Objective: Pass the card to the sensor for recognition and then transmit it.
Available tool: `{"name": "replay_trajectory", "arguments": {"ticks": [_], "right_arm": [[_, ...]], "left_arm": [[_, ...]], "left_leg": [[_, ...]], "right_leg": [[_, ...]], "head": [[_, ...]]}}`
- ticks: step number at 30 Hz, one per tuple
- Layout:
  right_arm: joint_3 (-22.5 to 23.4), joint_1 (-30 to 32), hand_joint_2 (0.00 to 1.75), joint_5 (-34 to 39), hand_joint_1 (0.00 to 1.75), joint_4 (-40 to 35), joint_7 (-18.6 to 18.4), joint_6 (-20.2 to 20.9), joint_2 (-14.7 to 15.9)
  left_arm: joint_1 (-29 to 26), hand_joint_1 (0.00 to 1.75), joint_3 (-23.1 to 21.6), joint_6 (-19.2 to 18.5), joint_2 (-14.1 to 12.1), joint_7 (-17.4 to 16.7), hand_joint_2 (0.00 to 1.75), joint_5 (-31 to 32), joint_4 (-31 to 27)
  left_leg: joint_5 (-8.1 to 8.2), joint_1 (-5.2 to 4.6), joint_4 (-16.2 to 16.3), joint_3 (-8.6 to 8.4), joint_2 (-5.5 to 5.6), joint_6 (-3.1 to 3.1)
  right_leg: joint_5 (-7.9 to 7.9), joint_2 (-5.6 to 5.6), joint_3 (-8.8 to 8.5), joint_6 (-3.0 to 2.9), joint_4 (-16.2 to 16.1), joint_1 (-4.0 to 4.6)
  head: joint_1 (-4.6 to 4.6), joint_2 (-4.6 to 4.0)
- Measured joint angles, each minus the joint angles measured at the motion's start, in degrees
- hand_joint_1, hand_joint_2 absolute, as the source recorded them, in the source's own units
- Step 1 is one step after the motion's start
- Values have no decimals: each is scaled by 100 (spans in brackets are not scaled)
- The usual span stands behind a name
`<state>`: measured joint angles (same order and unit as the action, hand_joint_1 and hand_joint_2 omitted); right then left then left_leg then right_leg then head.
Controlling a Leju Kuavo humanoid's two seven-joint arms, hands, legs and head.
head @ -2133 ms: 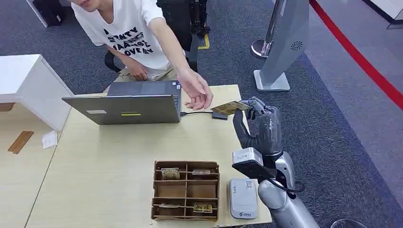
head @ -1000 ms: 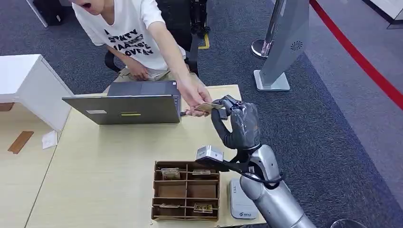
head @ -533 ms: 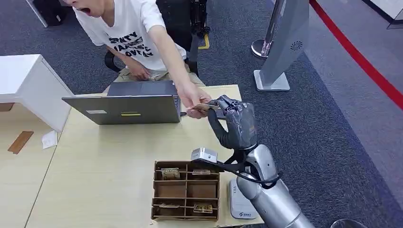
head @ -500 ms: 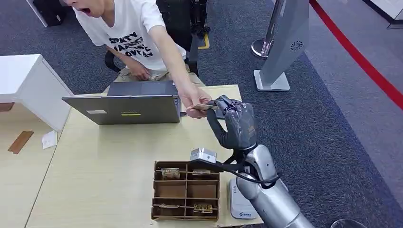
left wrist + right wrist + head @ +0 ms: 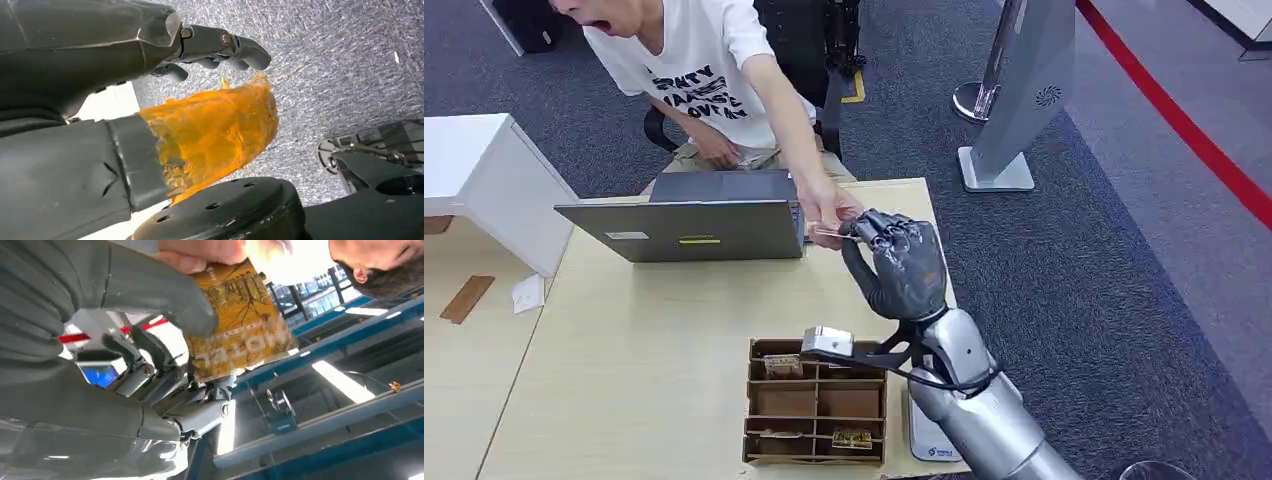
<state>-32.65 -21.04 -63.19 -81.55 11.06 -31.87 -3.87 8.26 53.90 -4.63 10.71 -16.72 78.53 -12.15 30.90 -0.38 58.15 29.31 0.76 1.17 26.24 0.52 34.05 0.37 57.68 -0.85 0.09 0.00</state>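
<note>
Card handover above the tabletop's far right part

A laptop [image 5: 686,228] stands at the tabletop [image 5: 644,330] far edge, a person [image 5: 714,80] behind it. To its right, the right robot hand [image 5: 894,262] and the person's hand [image 5: 824,212] meet on the card [image 5: 828,232]. A divided box [image 5: 816,402] sits at the near edge, a reader [image 5: 924,440] at its right.

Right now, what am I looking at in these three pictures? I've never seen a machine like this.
It is a humanoid robot. The head view looks down from its body: its right hand holds a card out, and a person's hand grips it too. On the table stand a laptop, a cardboard organizer and a white card reader. The right wrist view shows that yellow card close up. The left wrist view shows the left hand hanging over carpet, an orange wrap on it.
</note>
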Motion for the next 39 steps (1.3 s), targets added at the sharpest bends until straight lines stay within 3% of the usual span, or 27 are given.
{"name": "replay_trajectory", "arguments": {"ticks": [23, 24, 30, 34, 39], "right_arm": [[-155, -62, 175, -78, 0, 282, -124, -44, 0], [-155, -62, 0, -46, 0, 284, -124, -39, 0], [-157, -59, 0, 283, 0, 284, -65, 31, 0], [-120, -10, 0, 945, 0, 185, 110, 307, 0], [96, 282, 0, 2781, 0, -289, 306, 1474, -72]], "left_arm": [[0, 0, -2, 2, 0, -13, 0, -20, 0], [0, 0, -2, 2, 0, -13, 0, -20, 0], [-1, 0, -2, 9, 0, -13, 0, -39, 0], [-6, 0, -2, 20, -2, -13, 0, -94, 0], [-55, 0, 2, 66, -4, 9, 0, -269, 0]], "left_leg": [[0, 0, 0, -2, -1, 0], [0, 0, 0, -2, -1, 0], [0, 0, 1, -3, -1, 0], [0, 0, 1, -3, -1, 0], [0, 0, 0, 0, -1, 0]], "right_leg": [[0, 0, 0, 0, 1, 0], [0, 0, 0, 0, 1, 0], [-1, 0, 0, 0, 1, 0], [0, 0, 0, 0, 1, 0], [0, 0, 2, 0, 1, 0]], "head": [[0, 0], [0, 0], [-2, 0], [-2, 0], [-2, 0]]}}
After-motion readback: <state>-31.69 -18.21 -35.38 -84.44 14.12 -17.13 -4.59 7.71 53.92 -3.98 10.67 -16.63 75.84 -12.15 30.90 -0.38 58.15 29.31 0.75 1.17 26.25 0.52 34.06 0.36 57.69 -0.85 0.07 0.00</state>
